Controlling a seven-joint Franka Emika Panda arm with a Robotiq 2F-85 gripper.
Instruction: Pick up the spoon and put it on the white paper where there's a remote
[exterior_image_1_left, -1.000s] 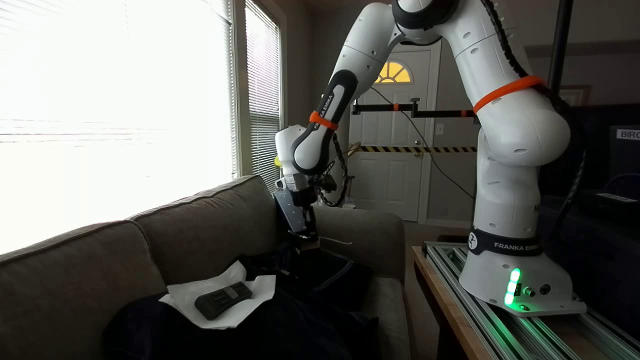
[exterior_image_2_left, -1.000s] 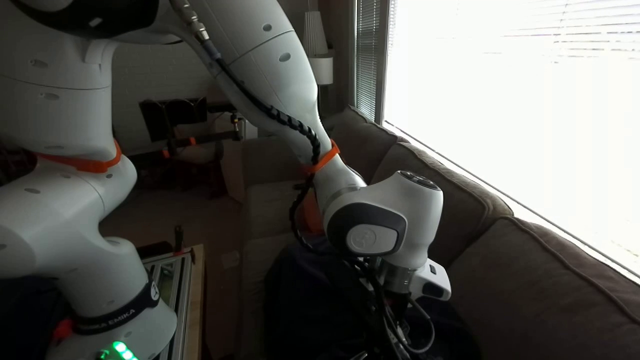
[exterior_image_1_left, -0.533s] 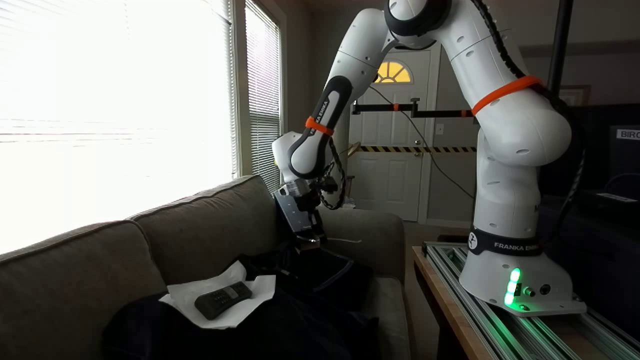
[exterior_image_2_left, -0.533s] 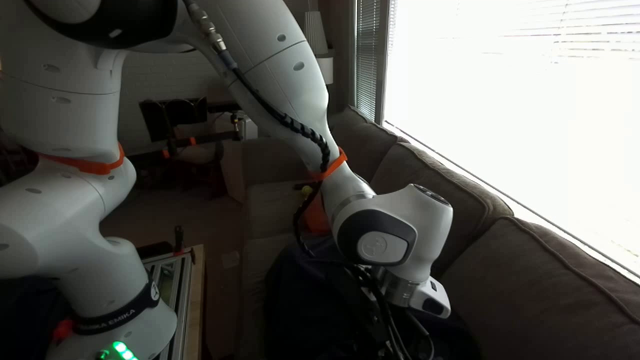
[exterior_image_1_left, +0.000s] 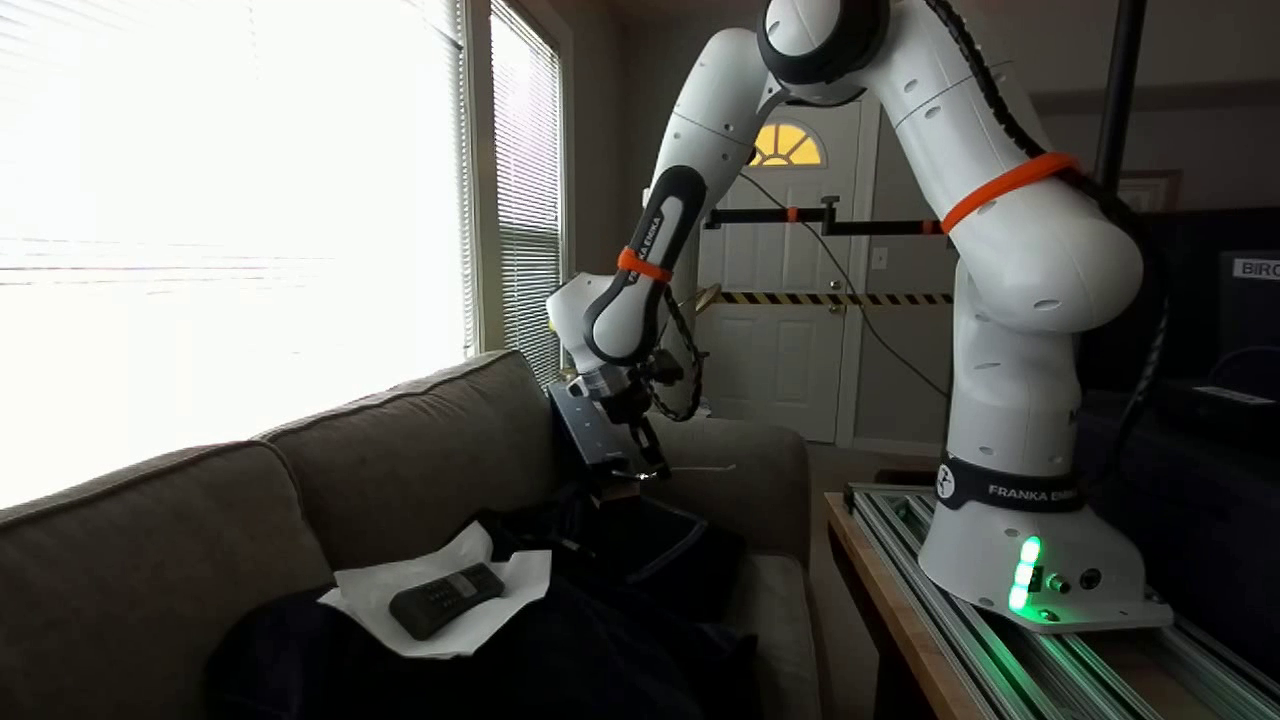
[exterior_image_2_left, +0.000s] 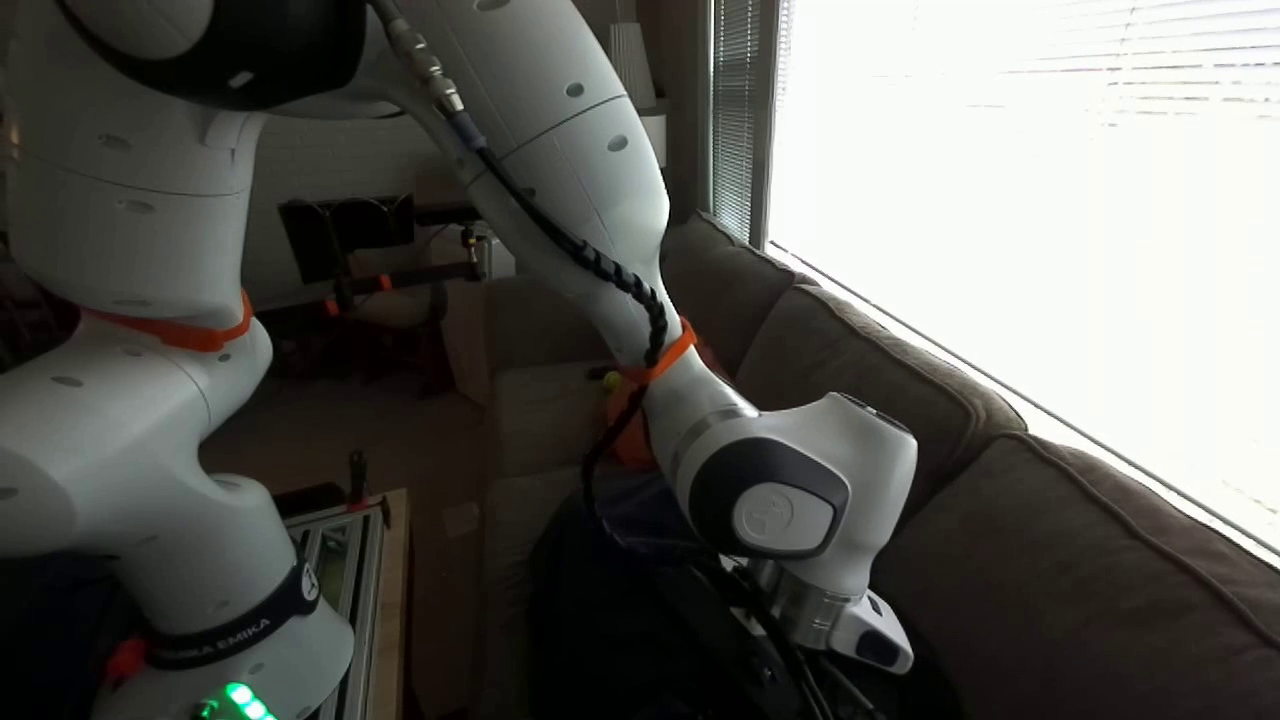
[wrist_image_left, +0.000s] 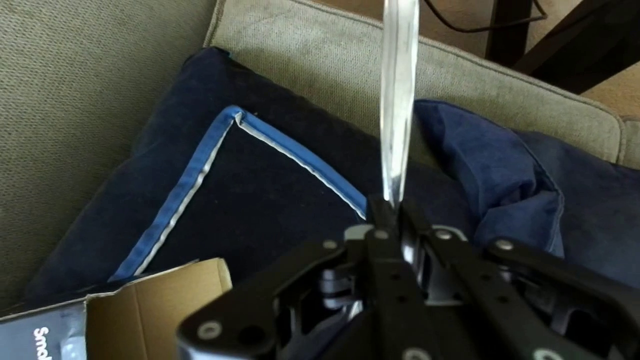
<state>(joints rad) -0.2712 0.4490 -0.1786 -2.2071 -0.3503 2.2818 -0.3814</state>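
Observation:
My gripper (exterior_image_1_left: 656, 473) is shut on a shiny metal spoon and holds it above the dark cloth, beside an open box. The spoon's long thin part (exterior_image_1_left: 705, 468) sticks out level to the right in an exterior view. In the wrist view the spoon (wrist_image_left: 398, 95) runs up from between the fingertips (wrist_image_left: 393, 207); its other end is mostly hidden by the fingers. The white paper (exterior_image_1_left: 515, 595) lies rumpled on the dark cloth at the front left, well away from the gripper. The black remote (exterior_image_1_left: 445, 600) lies on it. Paper and remote are out of the wrist view.
The open cardboard box (exterior_image_1_left: 585, 425) stands close to the gripper; its flap (wrist_image_left: 165, 305) shows at the lower left in the wrist view. Dark blue cloth (exterior_image_1_left: 620, 640) covers the sofa seat. The sofa back (exterior_image_1_left: 420, 460) and armrest (exterior_image_1_left: 740, 480) bound the space.
In an exterior view the gripper has moved right, away from the box, with the spoon in it. The arm's wrist has sunk a little. Paper and remote have not moved.

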